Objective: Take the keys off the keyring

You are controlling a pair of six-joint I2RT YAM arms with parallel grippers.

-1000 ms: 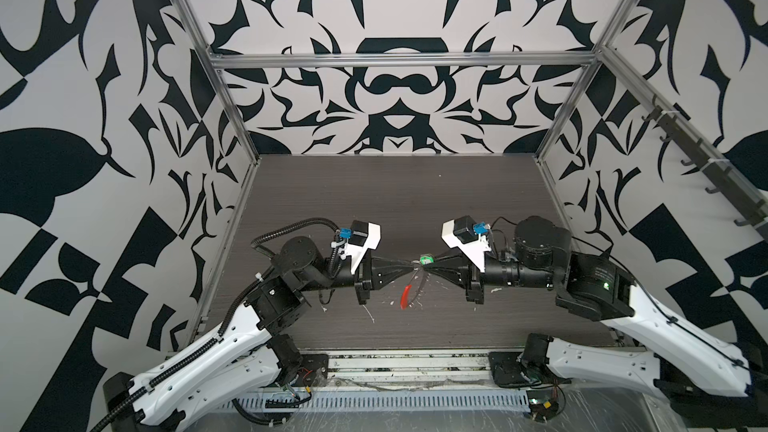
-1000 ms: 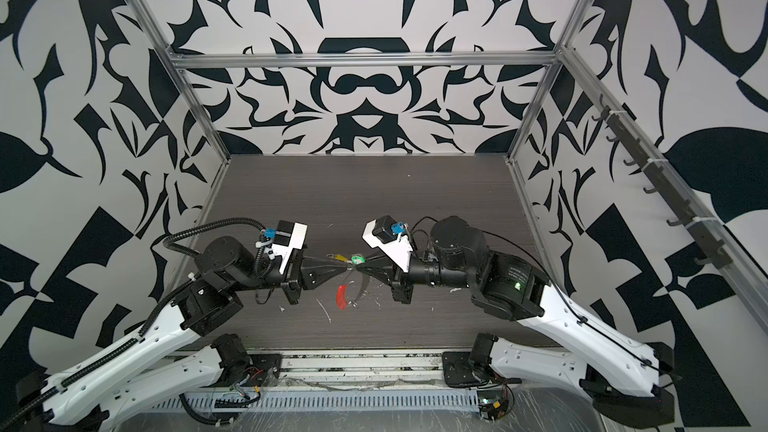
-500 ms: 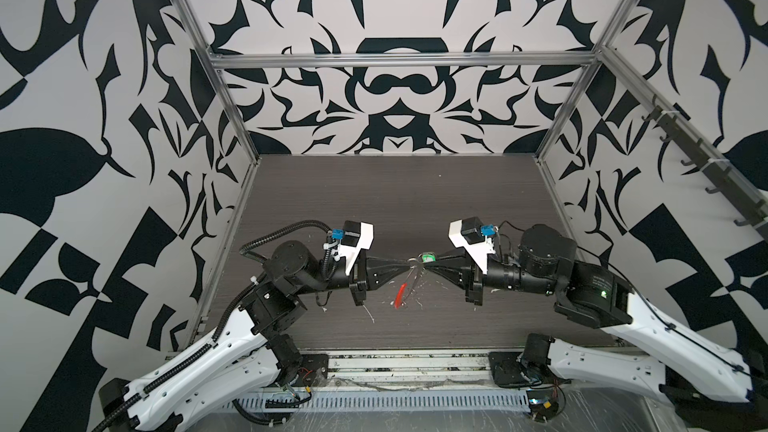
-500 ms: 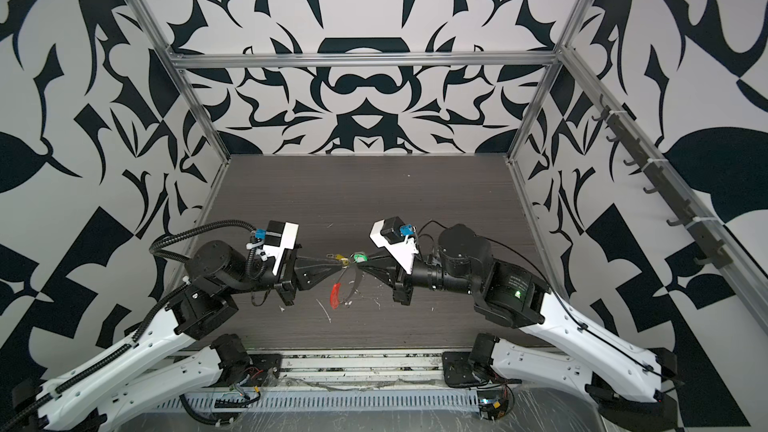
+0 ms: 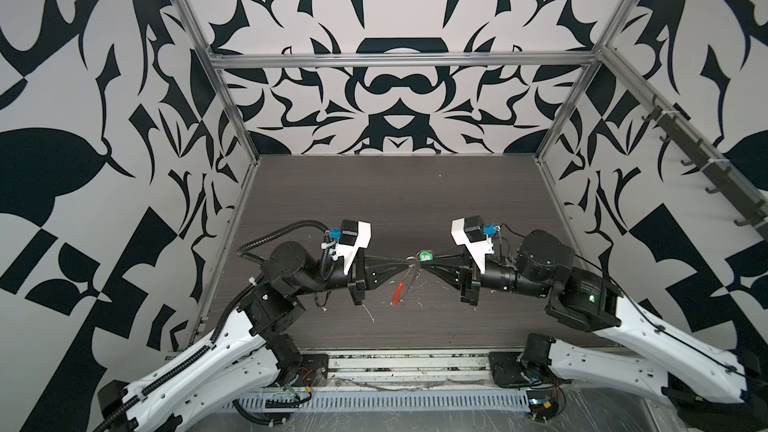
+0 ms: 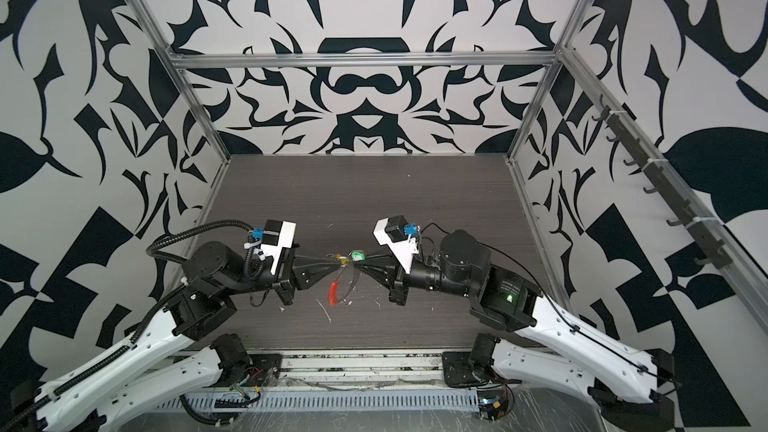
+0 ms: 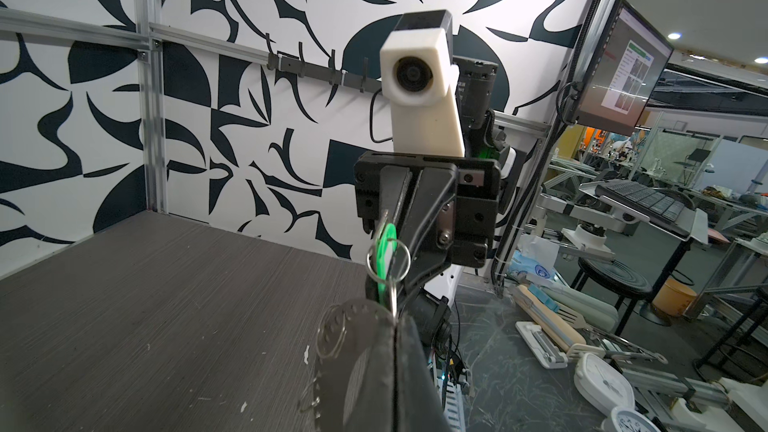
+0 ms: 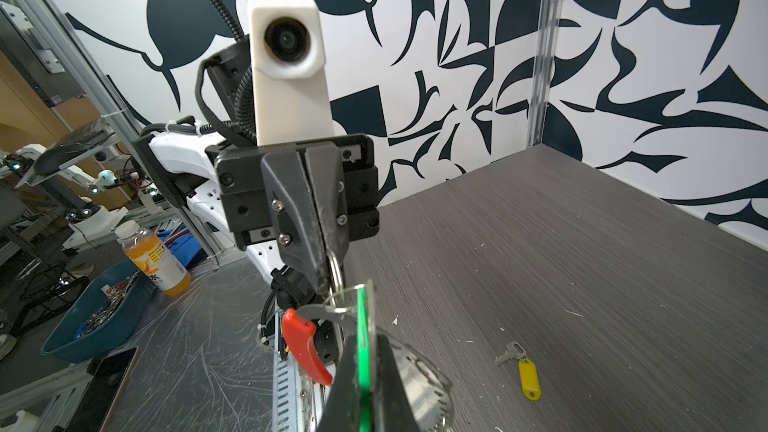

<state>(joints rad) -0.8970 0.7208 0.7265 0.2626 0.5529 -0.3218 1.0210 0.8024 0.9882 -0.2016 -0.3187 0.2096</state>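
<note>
Both grippers meet tip to tip above the table's front middle. My left gripper (image 5: 407, 263) (image 7: 395, 320) is shut on the thin wire of the keyring (image 5: 409, 280). The ring hangs below the tips, with its red sleeve (image 5: 397, 293) (image 8: 305, 344) lowest. My right gripper (image 5: 423, 267) (image 8: 365, 340) is shut on the green tag (image 5: 424, 256) (image 8: 363, 326) of one of the keys. That tag's small split ring (image 7: 388, 261) still sits on the wire. The other key with its yellow tag (image 8: 528, 378) lies loose on the table, toward the back from the grippers.
White flecks (image 5: 370, 313) dot the dark table (image 5: 395, 201) near the front. A rail of hooks (image 5: 706, 160) runs along the right wall. Past the front edge stand a blue bin (image 8: 95, 317) and an orange drink bottle (image 8: 156, 261).
Both grippers and the hanging ring have barely moved, but the red sleeve swung a little. Both grips are unchanged.
</note>
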